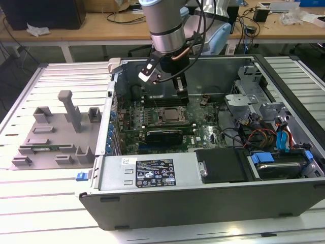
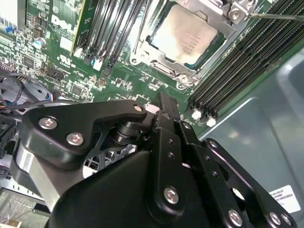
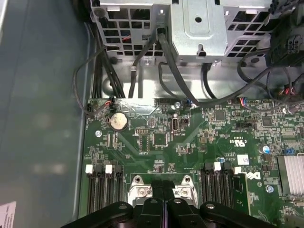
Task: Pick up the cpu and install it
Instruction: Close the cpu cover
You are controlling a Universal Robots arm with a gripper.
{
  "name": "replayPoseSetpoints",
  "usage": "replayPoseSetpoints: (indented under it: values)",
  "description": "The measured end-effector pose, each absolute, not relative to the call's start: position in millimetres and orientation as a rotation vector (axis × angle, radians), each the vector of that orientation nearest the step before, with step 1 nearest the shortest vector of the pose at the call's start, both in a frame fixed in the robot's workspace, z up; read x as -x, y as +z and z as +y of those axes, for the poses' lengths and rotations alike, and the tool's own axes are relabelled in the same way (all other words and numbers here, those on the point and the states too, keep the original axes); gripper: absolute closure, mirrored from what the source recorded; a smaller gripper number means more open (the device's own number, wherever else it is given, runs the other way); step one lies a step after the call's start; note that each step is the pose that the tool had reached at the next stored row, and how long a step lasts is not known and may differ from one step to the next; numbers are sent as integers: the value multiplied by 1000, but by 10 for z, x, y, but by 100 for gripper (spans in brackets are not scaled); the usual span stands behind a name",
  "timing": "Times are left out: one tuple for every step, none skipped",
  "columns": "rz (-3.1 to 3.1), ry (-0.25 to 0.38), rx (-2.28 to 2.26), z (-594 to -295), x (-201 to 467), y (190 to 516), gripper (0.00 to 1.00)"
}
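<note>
The cpu (image 1: 170, 116) lies flat in the motherboard's socket inside the open computer case (image 1: 152, 201), its silver top facing up, and it shows again in the second wrist view as the cpu (image 2: 186, 34) framed by the metal socket bracket (image 2: 142, 50). My gripper (image 1: 181, 91) hangs a little above the board, just beyond the socket's far side. Its black fingers (image 2: 167, 124) are pressed together with nothing between them. In the first wrist view the gripper (image 3: 163, 197) stands over the silver bracket tabs (image 3: 140, 190).
Black memory slots (image 2: 237, 61) flank the socket on both sides. A metal drive cage (image 3: 199, 28) with dangling cables (image 3: 166, 61) stands past the board. A grey fixture block (image 1: 56, 132) sits on the table at the exterior view's left. The power supply (image 1: 147, 173) fills the case's near side.
</note>
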State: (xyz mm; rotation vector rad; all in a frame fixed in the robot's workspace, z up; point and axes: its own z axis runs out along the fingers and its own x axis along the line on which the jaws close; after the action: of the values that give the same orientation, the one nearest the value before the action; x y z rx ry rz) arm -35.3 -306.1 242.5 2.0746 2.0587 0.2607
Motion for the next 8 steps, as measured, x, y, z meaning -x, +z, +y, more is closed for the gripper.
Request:
replayPoseSetpoints:
  values:
    - [2059,261,-2074,-3061,353,2425,89]
    - [2059,261,-2074,-3062,354,2425,89]
    - [2059,261,-2075,-3062,354,2425,89]
    - [2060,258,-2076,-3062,355,2425,89]
    - [2068,243,-2084,-3062,355,2423,89]
    - [2076,229,-2092,-3062,354,2421,89]
    - [2089,207,-2104,-3062,352,2419,89]
    - [2105,178,-2119,-3062,349,2419,89]
